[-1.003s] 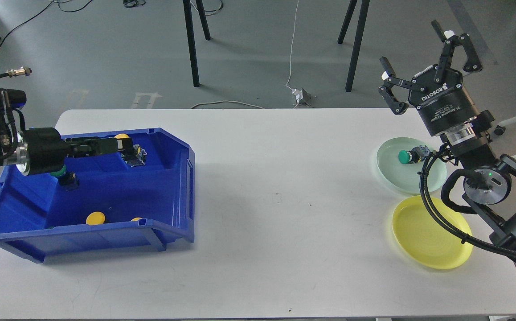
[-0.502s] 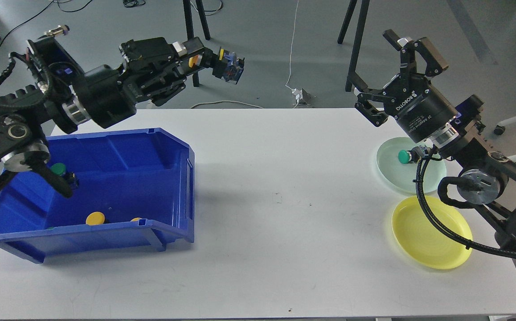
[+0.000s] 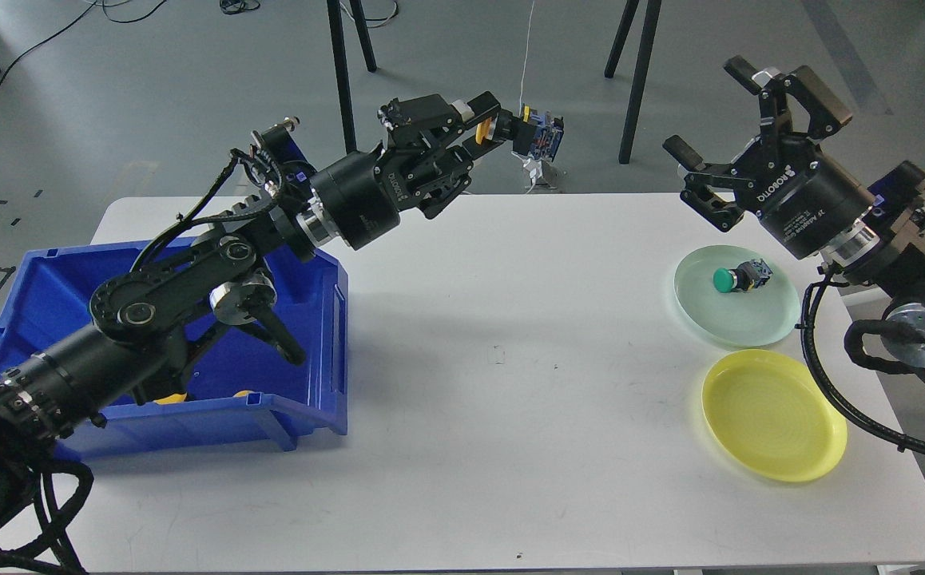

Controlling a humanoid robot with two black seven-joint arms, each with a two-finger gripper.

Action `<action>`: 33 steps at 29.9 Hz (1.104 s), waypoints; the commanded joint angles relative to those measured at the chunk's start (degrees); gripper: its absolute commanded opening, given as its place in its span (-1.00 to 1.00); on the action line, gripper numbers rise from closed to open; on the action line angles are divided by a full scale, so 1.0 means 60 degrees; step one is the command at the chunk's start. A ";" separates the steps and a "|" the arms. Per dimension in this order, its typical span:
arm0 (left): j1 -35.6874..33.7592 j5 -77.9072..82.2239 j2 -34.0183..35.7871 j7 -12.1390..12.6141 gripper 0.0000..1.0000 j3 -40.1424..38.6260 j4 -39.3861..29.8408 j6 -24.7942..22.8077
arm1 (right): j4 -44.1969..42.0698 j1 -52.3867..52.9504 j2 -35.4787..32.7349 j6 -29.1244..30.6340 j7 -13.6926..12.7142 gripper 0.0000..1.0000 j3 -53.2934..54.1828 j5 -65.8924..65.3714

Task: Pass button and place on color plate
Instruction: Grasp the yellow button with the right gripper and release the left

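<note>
Compared with half a second ago, my left arm has reached far out from above the blue bin [image 3: 303,415] toward the middle of the table, and my right gripper [image 3: 738,112] has moved a little sideways. My left gripper [image 3: 485,129] is clamped on a yellow button [image 3: 528,134]; its yellow cap sits between the fingers and its dark body with blue parts sticks out past the tips, above the far edge of the white table [image 3: 494,447]. My right gripper has its fingers spread wide and holds nothing, well apart from the button. A green button [image 3: 732,277] lies on the green plate [image 3: 774,319]; the yellow plate [image 3: 774,419] is just beside it, near the right edge. The table centre between the arms is free.
</note>
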 commanded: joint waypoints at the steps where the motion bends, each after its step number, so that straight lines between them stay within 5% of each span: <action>1: 0.0016 -0.0004 -0.0031 -0.0001 -0.36 -0.0002 0.0019 -0.0001 | 0.0031 0.0055 0.0336 0.0009 0.0000 0.96 -0.0318 -0.0002; 18: 0.0002 -0.0004 -0.0031 -0.0001 -0.36 0.0027 -0.0010 -0.0001 | -0.0365 0.1198 0.2373 0.0009 0.0000 0.80 -0.1446 -0.0002; 29: 0.0016 -0.0004 -0.0031 -0.0001 -0.36 0.0027 -0.0010 -0.0001 | -0.0408 0.1081 0.2461 -0.0117 0.0000 0.35 -0.1432 0.0042; 33: 0.0016 -0.0004 -0.0031 -0.0001 -0.36 0.0012 0.0005 -0.0001 | -0.0408 0.1066 0.2490 -0.0117 0.0000 -0.16 -0.1432 -0.0002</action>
